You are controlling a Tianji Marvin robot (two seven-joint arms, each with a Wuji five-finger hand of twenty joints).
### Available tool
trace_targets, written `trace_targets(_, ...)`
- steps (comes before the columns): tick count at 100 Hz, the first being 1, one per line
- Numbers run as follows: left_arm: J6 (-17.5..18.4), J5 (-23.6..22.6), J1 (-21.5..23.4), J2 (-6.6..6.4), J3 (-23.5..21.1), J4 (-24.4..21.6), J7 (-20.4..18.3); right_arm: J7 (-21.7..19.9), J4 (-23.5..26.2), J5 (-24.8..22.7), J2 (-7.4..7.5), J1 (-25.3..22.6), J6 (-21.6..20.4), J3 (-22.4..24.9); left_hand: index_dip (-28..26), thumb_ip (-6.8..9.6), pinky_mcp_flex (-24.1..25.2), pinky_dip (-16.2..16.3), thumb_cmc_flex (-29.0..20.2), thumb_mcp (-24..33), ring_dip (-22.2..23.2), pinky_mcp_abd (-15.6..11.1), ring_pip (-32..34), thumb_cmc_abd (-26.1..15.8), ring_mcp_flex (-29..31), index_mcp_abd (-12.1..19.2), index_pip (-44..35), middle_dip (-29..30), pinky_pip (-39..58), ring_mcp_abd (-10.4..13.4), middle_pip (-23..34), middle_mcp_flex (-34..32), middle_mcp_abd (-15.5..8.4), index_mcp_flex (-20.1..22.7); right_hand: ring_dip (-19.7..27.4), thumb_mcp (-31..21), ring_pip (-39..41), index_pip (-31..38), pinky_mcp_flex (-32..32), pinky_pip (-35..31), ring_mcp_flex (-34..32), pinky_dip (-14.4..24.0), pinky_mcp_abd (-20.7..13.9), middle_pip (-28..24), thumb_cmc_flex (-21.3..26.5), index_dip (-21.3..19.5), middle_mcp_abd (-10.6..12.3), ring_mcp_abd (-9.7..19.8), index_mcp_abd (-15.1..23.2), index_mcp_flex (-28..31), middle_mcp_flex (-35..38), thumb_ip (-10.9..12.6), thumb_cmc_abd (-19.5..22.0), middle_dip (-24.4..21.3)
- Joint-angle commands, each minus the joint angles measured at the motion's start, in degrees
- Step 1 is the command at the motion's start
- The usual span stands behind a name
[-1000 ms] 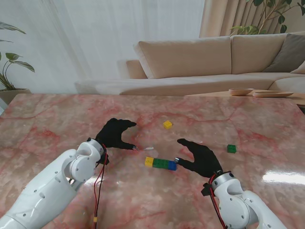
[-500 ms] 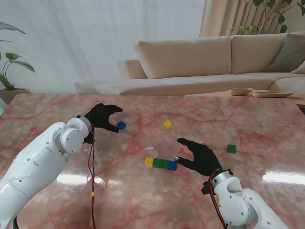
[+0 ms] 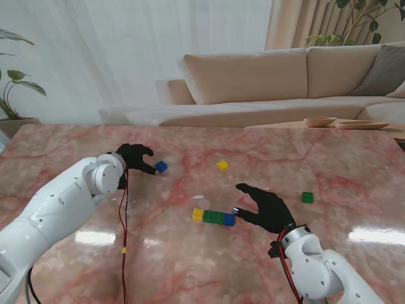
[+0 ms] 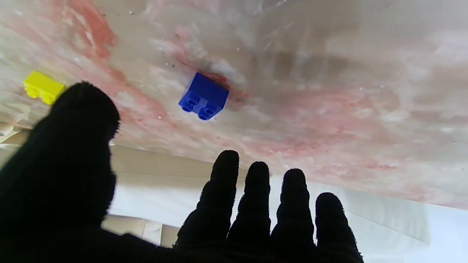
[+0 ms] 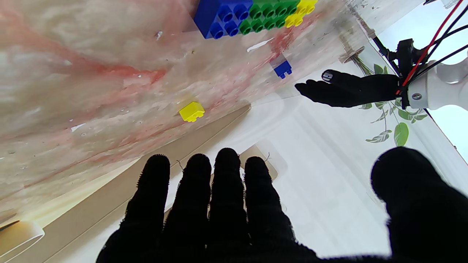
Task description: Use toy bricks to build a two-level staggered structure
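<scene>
- Left hand [image 3: 134, 158] upper left of the stand frame, fingers apart, empty, just beside loose blue brick [image 3: 161, 166].
- Right hand [image 3: 267, 208] lower right of centre, spread, holding nothing, by yellow-green-blue brick row [image 3: 213, 217] on marble bench [image 3: 209, 266].
- Loose yellow brick [image 3: 223, 165] centre; green brick [image 3: 307, 197] right.

Brick row [image 5: 252, 14] cut by right wrist frame edge; its green brick [image 3: 307, 197] studs visible.

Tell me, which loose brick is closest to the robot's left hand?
The small blue brick, right beside the left hand. The loose yellow brick and the green brick lie farther right.
</scene>
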State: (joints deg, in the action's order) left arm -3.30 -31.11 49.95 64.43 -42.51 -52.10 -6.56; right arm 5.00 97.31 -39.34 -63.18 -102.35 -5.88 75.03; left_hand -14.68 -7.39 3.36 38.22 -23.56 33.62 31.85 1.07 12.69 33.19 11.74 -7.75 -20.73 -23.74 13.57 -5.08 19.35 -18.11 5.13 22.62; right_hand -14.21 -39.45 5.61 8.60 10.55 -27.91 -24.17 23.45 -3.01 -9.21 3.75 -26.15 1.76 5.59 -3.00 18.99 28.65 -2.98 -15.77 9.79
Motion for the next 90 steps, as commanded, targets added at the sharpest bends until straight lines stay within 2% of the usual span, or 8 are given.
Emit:
trace_targets(1,-1.34,-0.26,-0.84,1.03,0.67,0.73,-0.26,-0.79,-0.05,0.23,0.02,-0.56,0.47,0.19,-1.55,0.69,1.12,1.73,1.83,-2.58,1.13,0.76,1.35,-1.26,-1.47,0.3,-2.11,-1.42,-0.05,-1.89,0.29,-1.75,0.28,1.34,0.29,-0.41,0.11,0.41,-0.05,-0.84,-0.18,-0.95,-0.8,-0.29,0.34,0.6,0.87,-0.24,1.39,0.91,-0.06,0.92,-0.6,0.82)
trace_targets(10,-4.08,0.7,-2.03,1.69,2.73,1.76,-0.54,-0.92,0.03,0.28,0.04,-0.79,0.51,0.38,-3.44,1.03,0.98,2.36,1.14,-4.12,1.34,0.34,1.42,-1.64,-1.02,0.85,-4.28,-2.23,-0.03,-1.74,0.52,-2.24,-0.27,2.24,0.29,-0.44,0.11,0.45,-0.02,-0.88,-0.23,-0.92,-0.76,-0.3,0.35,0.59,0.86,-0.32,1.35,1.03,0.05,0.91,-0.66,0.81)
trace_targets(22,-4.01,1.79,-3.62,2.69,4.96,4.34,0.29,-1.23,0.19,0.27,0.09,-1.07,0.56,0.64,-6.93,1.28,0.99,2.78,0.53,-4.56,1.66,0.42,1.52,-1.71,-1.03,2.09,-7.65,-3.8,-0.12,-1.49,1.07,-2.36,-0.97,1.25,0.3,-0.5,0.07,0.43,-0.07,-0.89,-0.16,-0.9,-0.76,-0.28,0.32,0.61,0.84,-0.27,1.39,1.0,-0.02,0.91,-0.67,0.8)
trace_targets(35,-2.5,2.95,-5.02,3.78,6.97,7.38,1.51,-1.46,0.31,0.26,0.13,-1.16,0.6,0.79,-11.77,1.15,1.11,3.27,0.34,-3.07,2.04,0.52,1.73,-0.89,-0.93,4.2,-12.73,-4.74,-0.3,-1.07,1.49,-2.29,-2.22,0.44,0.3,-0.52,0.04,0.43,-0.12,-0.89,-0.08,-0.88,-0.81,-0.3,0.31,0.62,0.83,-0.1,1.35,0.99,0.0,0.89,-0.65,0.81)
trace_targets(58,0.64,5.09,-7.17,6.06,10.71,13.27,3.46,-1.72,0.35,0.26,0.17,-1.14,0.56,0.84,-16.39,0.84,1.29,4.06,0.09,-0.07,2.35,0.71,2.01,0.26,-1.03,6.48,-17.7,-5.18,-0.84,-0.9,1.99,-2.3,-2.85,-0.44,0.29,-0.53,0.06,0.46,-0.08,-0.91,-0.12,-0.85,-0.8,-0.29,0.33,0.62,0.88,-0.09,1.31,1.03,0.01,0.89,-0.66,0.81)
trace_targets(90,4.17,7.31,-9.46,9.52,14.35,21.21,6.36,-2.56,0.75,0.33,0.3,-1.49,0.77,1.17,-18.22,0.73,1.39,4.52,-0.4,1.85,2.59,0.48,2.46,0.27,-1.36,6.94,-19.48,-5.55,-1.18,-0.75,2.7,-2.21,-3.12,-1.56,0.3,-0.53,0.07,0.48,-0.1,-0.9,-0.14,-0.83,-0.8,-0.28,0.29,0.65,0.85,-0.03,1.34,1.04,0.01,0.88,-0.64,0.8)
